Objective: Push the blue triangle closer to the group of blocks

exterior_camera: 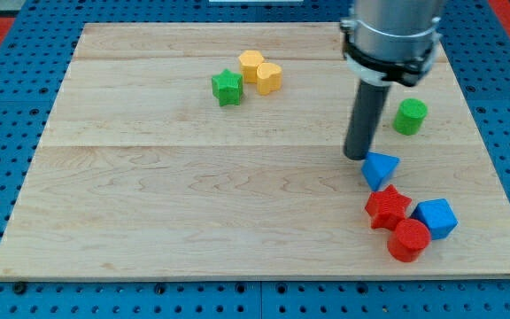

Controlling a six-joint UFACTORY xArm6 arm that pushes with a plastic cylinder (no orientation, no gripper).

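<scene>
While our tip [358, 157] touches the blue plastic triangle [380, 168] above the red star [386, 207], red cylinder [408, 240] and blue cube [436, 218] at the wooden table's [149, 221] right, no pincer exists, so we nudge downward next

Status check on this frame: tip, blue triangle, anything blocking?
My tip at the blue triangle's upper-left edge. Triangle just above the red star, beside the red cylinder and blue block. Nothing in the way.
</scene>
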